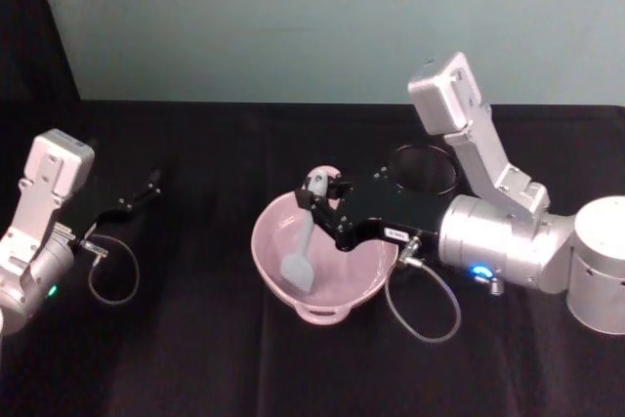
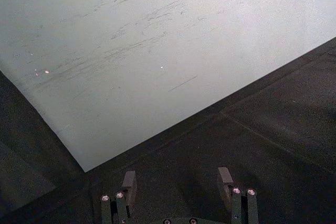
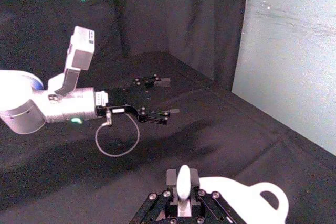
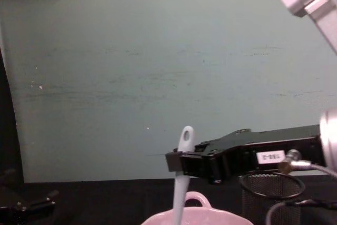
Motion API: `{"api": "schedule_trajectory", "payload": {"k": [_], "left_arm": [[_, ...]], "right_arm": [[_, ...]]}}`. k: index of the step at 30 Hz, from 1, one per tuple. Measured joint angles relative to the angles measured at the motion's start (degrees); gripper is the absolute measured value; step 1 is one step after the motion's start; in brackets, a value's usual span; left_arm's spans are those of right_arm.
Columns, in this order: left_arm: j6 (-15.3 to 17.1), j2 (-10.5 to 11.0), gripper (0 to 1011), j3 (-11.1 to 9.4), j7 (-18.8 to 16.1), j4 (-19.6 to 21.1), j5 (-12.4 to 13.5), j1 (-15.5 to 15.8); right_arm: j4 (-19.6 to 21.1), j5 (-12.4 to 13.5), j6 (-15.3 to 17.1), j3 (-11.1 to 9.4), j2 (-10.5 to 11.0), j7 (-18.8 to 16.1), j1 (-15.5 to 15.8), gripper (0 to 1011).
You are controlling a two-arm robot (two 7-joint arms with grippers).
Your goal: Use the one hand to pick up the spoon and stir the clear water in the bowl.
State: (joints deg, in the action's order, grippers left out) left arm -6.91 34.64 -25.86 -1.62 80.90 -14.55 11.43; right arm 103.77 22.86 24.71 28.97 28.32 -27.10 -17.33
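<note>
Black cloth covered tabletop (image 1: 293,378), pale teal wall (image 1: 293,17) behind. Right gripper (image 1: 320,197) clamped spoon (image 1: 301,263) by slim white handle, below oval hole; flat paddle head sat inside bowl (image 1: 359,275) at tabletop middle. Left gripper (image 1: 146,186) hung near left edge, fingers apart. Stir called for small slow circles, head off bowl's side: glossy pink bowl looked light, could slide on cloth; smooth plastic could twist in grip.

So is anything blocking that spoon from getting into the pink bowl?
Nothing visible. The right jaws grip the spoon by its handle, and its head is already down inside the bowl. The black mesh cup stands behind, clear of it. The left arm sits far left.
</note>
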Motion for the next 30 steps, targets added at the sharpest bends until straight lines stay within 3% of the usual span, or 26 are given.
{"api": "schedule_trajectory", "payload": {"k": [5, 11, 16, 22, 30], "left_arm": [[0.0, 0.0, 1011, 0.0, 0.0, 0.0, 0.0, 0.0], [0.0, 0.0, 1011, 0.0, 0.0, 0.0, 0.0, 0.0], [0.0, 0.0, 1011, 0.0, 0.0, 0.0, 0.0, 0.0], [0.0, 0.0, 1012, 0.0, 0.0, 0.0, 0.0, 0.0], [0.0, 0.0, 1011, 0.0, 0.0, 0.0, 0.0, 0.0]], "right_arm": [[-2.2, 0.2, -1.1, 1.3, -1.2, 0.1, -1.5, 121], [-7.4, 0.9, -6.1, 2.2, -3.7, 0.4, -3.7, 121], [-11.5, 0.0, -8.4, 2.5, -5.1, 1.5, -5.6, 121], [-14.0, -1.7, -9.4, 2.0, -5.8, 3.4, -6.8, 121], [-14.4, -4.9, -9.0, 0.8, -5.3, 5.4, -7.0, 121]]}}
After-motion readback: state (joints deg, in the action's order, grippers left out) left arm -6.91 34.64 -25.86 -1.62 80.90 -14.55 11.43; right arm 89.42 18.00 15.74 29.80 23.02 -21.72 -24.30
